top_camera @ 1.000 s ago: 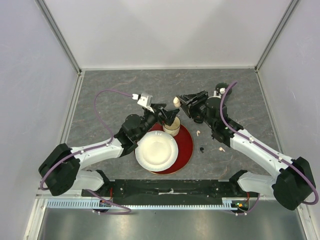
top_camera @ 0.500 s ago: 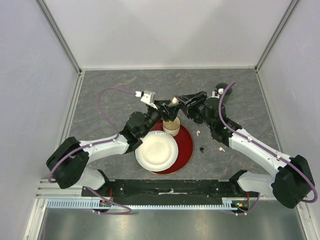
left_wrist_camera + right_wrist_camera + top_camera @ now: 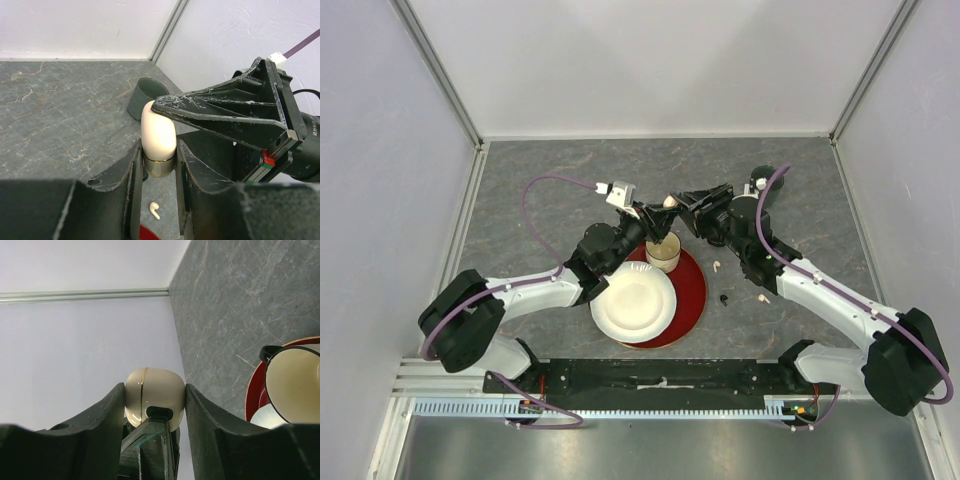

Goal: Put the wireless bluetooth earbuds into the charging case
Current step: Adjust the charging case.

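Right now we see the cream, egg-shaped plastic charging case (image 3: 159,131) held off the worktop betw. both arms, near the cream enamel cup w/ a dark rim (image 3: 663,254) that sits on the round red plate (image 3: 695,290). The left gripper (image 3: 159,149) is closed narrow on the case's lower, duller half. The right gripper (image 3: 154,387) clamps its cream sides, w/ a thin gold seam showing betw. the fingers. We judge the double hold is a hand-over, w/ the left gripper taking the case and the right about to let go. The case looks shut, so no bud can go in yet.

The earbuds lie loose on the grey stone-look worktop (image 3: 550,170), right of the red plate and well apart from the case: one small white earbud (image 3: 718,266), a second white earbud (image 3: 761,297), and a black earbud (image 3: 724,298) betw. them. We can't tell if a 2nd black one is there. They're prob. within the right arm's reach.

A white plate (image 3: 633,300) overlaps the red one, and a dark round container (image 3: 145,97) stands farther back.

Writing: none legible. We see no brand or label on case, cup or grippers.
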